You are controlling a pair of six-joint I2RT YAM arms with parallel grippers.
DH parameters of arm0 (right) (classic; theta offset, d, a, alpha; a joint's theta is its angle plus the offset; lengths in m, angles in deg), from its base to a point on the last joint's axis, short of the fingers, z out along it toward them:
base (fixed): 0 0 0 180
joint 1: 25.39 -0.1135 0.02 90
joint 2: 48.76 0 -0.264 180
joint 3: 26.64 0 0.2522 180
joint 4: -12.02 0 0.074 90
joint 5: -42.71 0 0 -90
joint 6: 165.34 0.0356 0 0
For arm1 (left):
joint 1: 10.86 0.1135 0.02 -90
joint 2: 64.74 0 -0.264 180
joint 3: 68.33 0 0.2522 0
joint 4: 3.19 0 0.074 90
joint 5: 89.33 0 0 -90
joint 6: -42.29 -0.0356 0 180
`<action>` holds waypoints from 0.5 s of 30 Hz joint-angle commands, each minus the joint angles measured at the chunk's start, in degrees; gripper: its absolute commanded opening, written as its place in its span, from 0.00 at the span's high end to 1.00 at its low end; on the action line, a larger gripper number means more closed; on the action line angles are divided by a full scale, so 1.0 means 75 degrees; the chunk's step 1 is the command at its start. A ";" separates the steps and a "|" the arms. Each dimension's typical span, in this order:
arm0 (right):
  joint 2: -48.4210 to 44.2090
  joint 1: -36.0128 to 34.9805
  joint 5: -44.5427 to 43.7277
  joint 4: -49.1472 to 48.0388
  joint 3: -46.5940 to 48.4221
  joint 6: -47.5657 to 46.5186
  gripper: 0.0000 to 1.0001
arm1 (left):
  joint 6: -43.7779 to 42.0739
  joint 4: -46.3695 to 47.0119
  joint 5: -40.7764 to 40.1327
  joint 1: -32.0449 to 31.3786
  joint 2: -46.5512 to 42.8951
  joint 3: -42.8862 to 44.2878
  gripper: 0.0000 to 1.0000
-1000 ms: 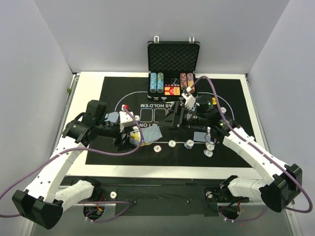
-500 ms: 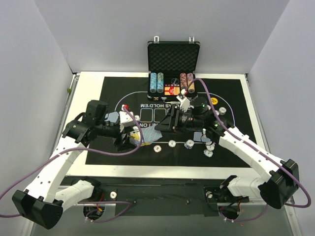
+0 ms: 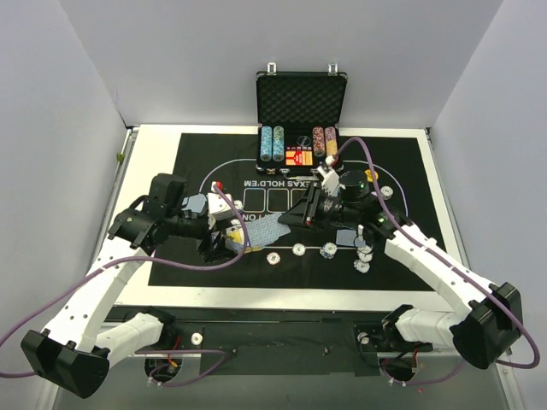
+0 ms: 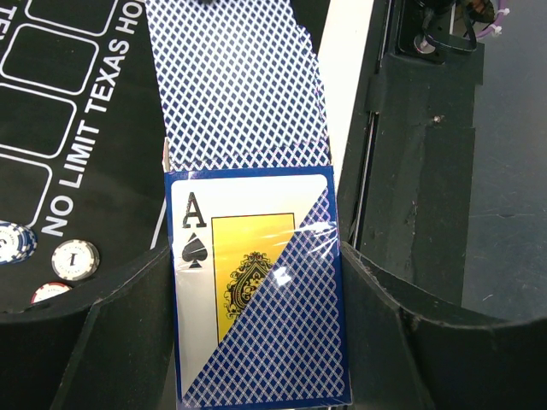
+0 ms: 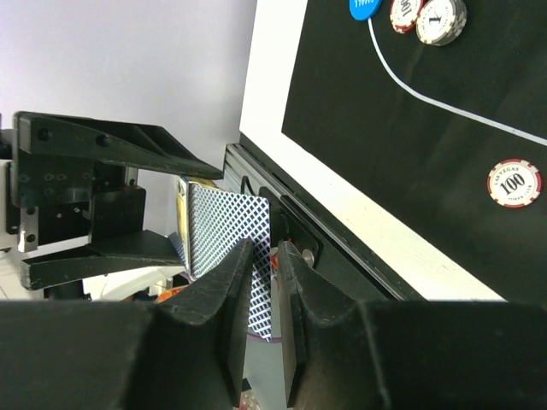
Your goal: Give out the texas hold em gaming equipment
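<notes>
Left claw (image 4: 256, 363) is clamped tight on the deck (image 4: 256, 282) over the mat (image 3: 197, 162). Right claw (image 5: 263, 265) pinches several blue-backed cards (image 5: 231, 231) sticking out of it. A few chips (image 3: 299, 249) are dealt out; I'd say most wait in the case (image 3: 301, 94).

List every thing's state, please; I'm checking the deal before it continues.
case, open, lid upright.
deck, held, ace face showing.
left gripper, shut on the deck.
blue-backed cards, sticking out past the deck's end.
right gripper, jaws narrow around those cards; grip unclear.
loose chips, flat on the mat.
</notes>
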 commanded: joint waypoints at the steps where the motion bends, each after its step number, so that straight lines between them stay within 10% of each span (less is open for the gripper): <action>1: -0.0366 0.0141 0.0124 -0.0328 -0.0070 0.0067 0.87 | 0.0071 0.0453 0.0244 0.0029 -0.0071 0.0110 0.99; 15: -0.0729 0.0586 0.0264 -0.0235 -0.0222 0.0125 0.96 | 0.0094 0.0476 0.0232 0.0029 -0.0048 0.0122 0.99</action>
